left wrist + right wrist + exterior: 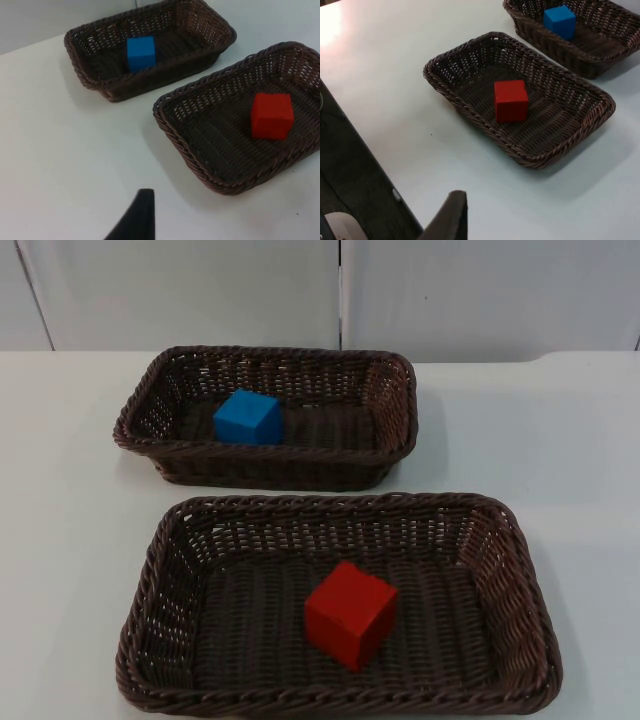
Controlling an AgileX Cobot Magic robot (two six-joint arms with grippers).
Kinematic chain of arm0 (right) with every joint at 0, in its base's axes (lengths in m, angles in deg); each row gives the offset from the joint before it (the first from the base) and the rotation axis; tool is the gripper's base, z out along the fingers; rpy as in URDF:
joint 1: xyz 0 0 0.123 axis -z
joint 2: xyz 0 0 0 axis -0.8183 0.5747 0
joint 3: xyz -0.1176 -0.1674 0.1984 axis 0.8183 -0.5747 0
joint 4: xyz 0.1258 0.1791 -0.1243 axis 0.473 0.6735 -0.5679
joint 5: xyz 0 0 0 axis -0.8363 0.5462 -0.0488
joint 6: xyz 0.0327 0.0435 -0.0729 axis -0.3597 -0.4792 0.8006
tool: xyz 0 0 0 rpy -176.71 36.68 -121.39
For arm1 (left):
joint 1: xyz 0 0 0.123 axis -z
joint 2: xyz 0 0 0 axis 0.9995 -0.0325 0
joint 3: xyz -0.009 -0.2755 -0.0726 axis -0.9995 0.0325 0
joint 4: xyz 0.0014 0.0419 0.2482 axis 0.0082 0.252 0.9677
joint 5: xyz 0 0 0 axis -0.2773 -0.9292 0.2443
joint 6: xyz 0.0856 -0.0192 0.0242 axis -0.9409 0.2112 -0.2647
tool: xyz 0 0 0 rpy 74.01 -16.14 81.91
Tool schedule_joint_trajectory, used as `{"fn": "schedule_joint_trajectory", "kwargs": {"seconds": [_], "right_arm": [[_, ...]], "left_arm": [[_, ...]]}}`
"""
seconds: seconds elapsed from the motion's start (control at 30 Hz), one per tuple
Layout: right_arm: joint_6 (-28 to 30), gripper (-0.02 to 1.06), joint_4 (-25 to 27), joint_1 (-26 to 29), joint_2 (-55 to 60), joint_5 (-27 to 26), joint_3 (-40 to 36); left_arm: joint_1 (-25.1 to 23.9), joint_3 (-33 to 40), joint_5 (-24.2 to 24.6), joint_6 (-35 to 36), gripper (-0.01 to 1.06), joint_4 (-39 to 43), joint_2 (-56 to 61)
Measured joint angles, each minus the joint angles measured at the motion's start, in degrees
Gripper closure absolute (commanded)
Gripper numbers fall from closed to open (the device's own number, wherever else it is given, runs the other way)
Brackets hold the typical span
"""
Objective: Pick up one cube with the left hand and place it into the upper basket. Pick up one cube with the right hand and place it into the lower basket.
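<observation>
Two cubes already lie in the baskets: the blue cube (247,418) sits on the floor of the upper basket (392,390), toward its left end, and the red cube (350,614) rests near the middle of the lower basket (515,570), turned a little so one corner faces the near rim. Both baskets stand on the white counter (70,500), close together but apart. Judged from how things lie, both placements look done. The cubes look stiff, light and smooth-faced, with sharp edges; if one had to be lifted again, the best hold would be across two opposite flat faces, jaws squared to the cube, coming from above so the woven walls are not struck. The left gripper (140,220) hangs over bare counter near the lower basket's corner, the right gripper (451,217) near the counter's edge; whether either pair of jaws is released or clenched I cannot tell
</observation>
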Motion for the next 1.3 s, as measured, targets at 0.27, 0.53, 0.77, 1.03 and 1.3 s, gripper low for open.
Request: {"fn": "schedule_joint_trajectory", "kwargs": {"seconds": [0.27, 0.53, 0.77, 1.03, 1.3], "right_arm": [[0.00, -0.01, 0.00, 0.00, 0.00, 0.00, 0.00], [-0.12, -0.01, 0.00, 0.00, 0.00, 0.00, 0.00], [-0.12, -0.01, 0.00, 0.00, 0.00, 0.00, 0.00], [-0.12, -0.01, 0.00, 0.00, 0.00, 0.00, 0.00], [-0.12, -0.01, 0.00, 0.00, 0.00, 0.00, 0.00]], "left_arm": [[0.00, 0.00, 0.00, 0.00, 0.00, 0.00, 0.00], [0.00, 0.00, 0.00, 0.00, 0.00, 0.00, 0.00], [0.00, 0.00, 0.00, 0.00, 0.00, 0.00, 0.00], [0.00, 0.00, 0.00, 0.00, 0.00, 0.00, 0.00], [-3.02, 0.00, 0.00, 0.00, 0.00, 0.00, 0.00]]}}
